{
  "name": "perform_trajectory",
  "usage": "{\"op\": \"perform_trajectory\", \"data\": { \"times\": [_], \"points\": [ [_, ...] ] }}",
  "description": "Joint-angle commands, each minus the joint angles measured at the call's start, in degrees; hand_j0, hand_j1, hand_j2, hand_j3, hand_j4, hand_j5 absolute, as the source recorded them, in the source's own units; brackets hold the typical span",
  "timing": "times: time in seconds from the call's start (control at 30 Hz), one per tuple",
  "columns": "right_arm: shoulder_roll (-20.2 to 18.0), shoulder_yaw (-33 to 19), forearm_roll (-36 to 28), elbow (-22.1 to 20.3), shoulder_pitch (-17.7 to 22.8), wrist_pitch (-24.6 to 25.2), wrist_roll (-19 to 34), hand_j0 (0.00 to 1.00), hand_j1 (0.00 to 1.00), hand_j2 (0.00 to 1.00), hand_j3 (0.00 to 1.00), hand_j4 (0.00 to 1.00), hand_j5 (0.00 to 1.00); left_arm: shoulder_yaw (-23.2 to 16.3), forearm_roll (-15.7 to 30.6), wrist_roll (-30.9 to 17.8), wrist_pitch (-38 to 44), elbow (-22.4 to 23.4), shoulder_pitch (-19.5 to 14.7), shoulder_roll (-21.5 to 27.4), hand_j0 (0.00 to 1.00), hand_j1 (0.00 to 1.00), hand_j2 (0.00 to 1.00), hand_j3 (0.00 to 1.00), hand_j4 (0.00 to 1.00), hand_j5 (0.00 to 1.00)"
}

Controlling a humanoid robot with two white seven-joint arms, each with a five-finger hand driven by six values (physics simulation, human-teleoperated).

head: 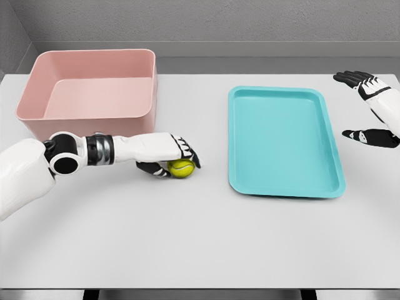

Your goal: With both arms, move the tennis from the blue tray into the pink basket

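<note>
A yellow-green tennis ball (182,168) lies on the white table between the pink basket (37,119) and the blue tray (284,184). My left hand (177,160) reaches in from the left and curls over the ball, thumb below and fingers on top. The basket stands at the back left, with nothing inside it. Nothing lies in the tray, which sits right of centre. My right hand (365,106) hovers beyond the tray's right edge, fingers spread and holding nothing.
The table's (200,244) front half stretches bare toward me. A grey wall runs along the far edge behind the basket. The basket's near wall stands just behind my left forearm.
</note>
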Motion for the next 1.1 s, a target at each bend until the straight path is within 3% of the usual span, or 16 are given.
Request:
{"op": "perform_trajectory", "data": {
  "times": [0.0, 0.13, 0.6, 1.07],
  "points": [
    [-0.12, -0.09, -0.42, 0.05, 0.00, 0.10, -0.03, 1.00, 1.00, 1.00, 1.00, 1.00, 1.00, 0.04, 0.27, 0.00, 0.06, 0.06, 0.00, -0.03, 0.65, 0.65, 0.65, 0.65, 0.65, 0.65],
    [-0.12, -0.09, -0.42, 0.13, 0.00, 0.10, -0.03, 1.00, 1.00, 1.00, 1.00, 1.00, 1.00, 0.04, 0.44, 0.00, 0.06, -0.03, 0.00, -0.03, 0.60, 0.60, 0.60, 0.60, 0.60, 0.60],
    [-0.12, -0.09, -0.42, -0.04, 0.00, 0.10, -0.03, 1.00, 1.00, 1.00, 1.00, 1.00, 1.00, 0.65, 1.06, 0.00, 0.06, -1.00, -0.62, 0.14, 0.60, 0.60, 0.60, 0.60, 0.60, 0.60],
    [-0.12, -0.01, -0.51, -0.04, 0.00, 0.10, -0.03, 1.00, 1.00, 1.00, 1.00, 1.00, 1.00, 5.66, 2.64, 0.00, 0.06, -4.95, -1.14, 3.92, 0.60, 0.60, 0.60, 0.60, 0.60, 0.60]
  ]
}}
